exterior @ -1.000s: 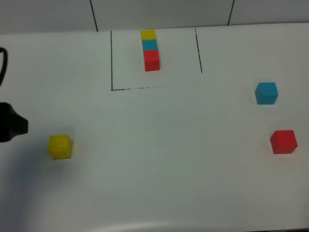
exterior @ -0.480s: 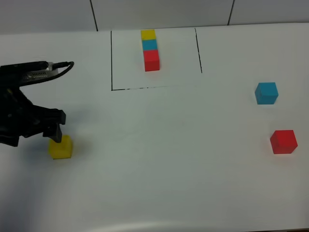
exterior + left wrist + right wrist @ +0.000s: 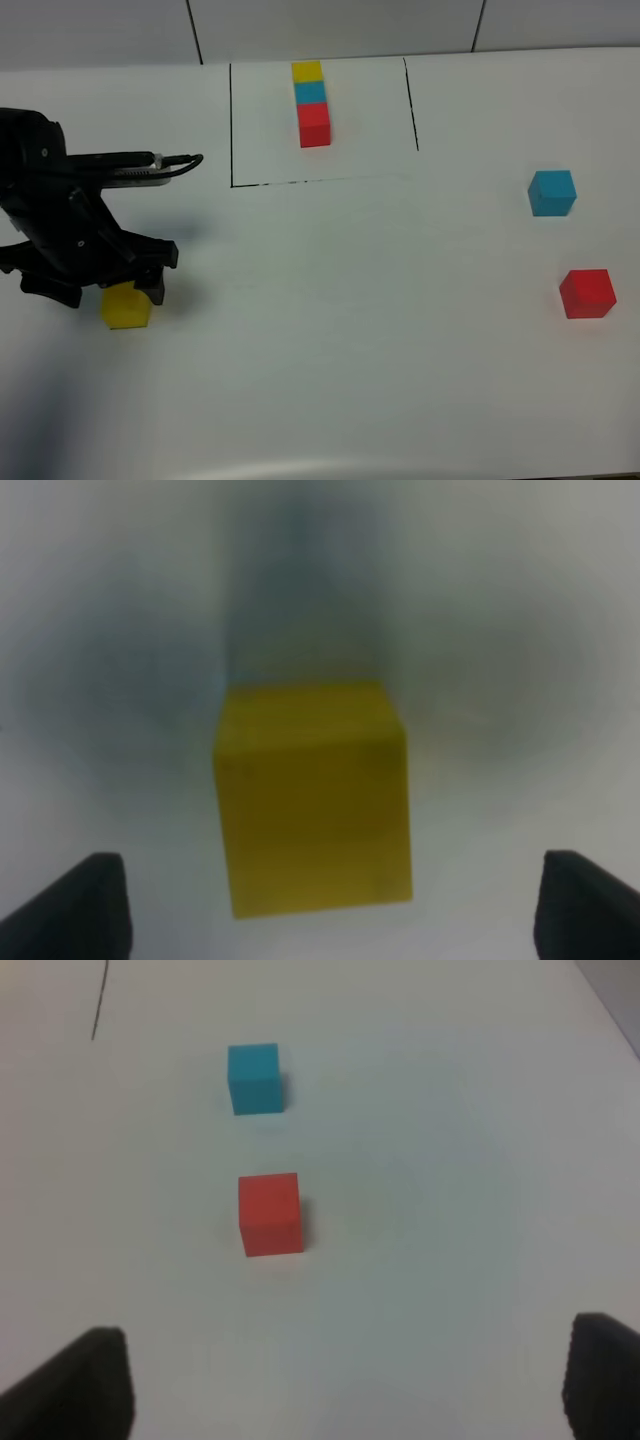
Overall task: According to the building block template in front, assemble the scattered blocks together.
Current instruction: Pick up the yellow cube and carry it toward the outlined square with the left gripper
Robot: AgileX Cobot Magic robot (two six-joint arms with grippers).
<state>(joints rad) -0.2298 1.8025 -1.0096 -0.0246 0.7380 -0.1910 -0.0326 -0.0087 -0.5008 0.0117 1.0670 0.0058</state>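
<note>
Scattered blocks are all three loose on the white table, none joined to another. The yellow block sits near the left edge, toward the front. The cyan-blue block and the red block lie near the right edge, well apart from it, the red one closer to the front edge. The building block template stands by the far edge, about the middle, inside its black outline: yellow farthest back, cyan-blue in the middle, red nearest the front.

What has changed in the last second is the left arm. A second ago only a dark tip of it showed at the left edge, and half a second ago it was just short of the yellow block. Now the left gripper hangs right over that block, jaws spread wide with a finger on either side. The left wrist view shows the cube centred between the two dark fingertips with bare table in the gaps, so the pincer is released and grasps nothing. Whether it is low enough to close cannot be told. The block itself has not shifted.

The right gripper is released too, fingers wide with nothing between them, looking down at the red and cyan-blue blocks from some way off.

As I judge it, the approach is done and the first pick is about to begin; nothing is assembled yet, and the closing should meet the cube's flat sides squarely so it does not twist away
</note>
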